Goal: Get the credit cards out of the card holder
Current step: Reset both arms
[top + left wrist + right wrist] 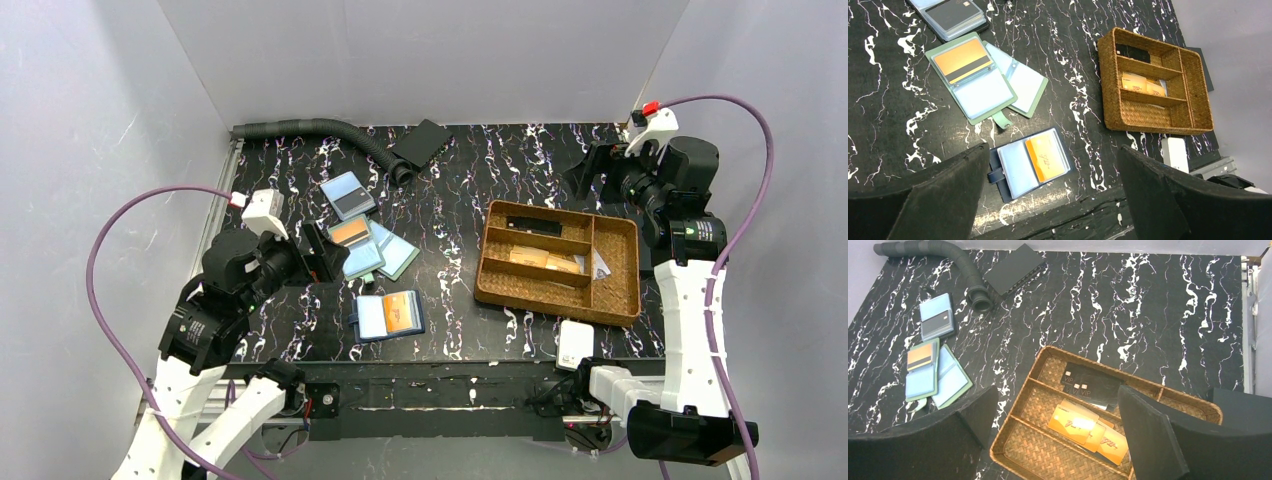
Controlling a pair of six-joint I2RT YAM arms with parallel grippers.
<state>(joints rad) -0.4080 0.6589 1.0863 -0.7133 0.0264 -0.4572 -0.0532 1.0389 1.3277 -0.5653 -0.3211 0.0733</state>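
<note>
The card holder [389, 316] lies open near the table's front edge, a navy wallet with clear sleeves. In the left wrist view the card holder [1029, 162] shows an orange credit card [1046, 158] in its right sleeve and a pale blue page on the left. My left gripper [1053, 150] hangs open above it, touching nothing, and sits to its upper left in the top view [318, 252]. My right gripper [1058, 389] stands open, empty, above the woven tray [1013, 410], at the table's far right [592, 168].
A green holder [365, 248] and a blue-grey holder [348, 195] lie open at centre-left. The brown tray [550, 303] holds gold and black cards. A white box [575, 343] sits at the front edge. A ribbed hose [320, 127] and a flat black rectangle [420, 143] lie at the back.
</note>
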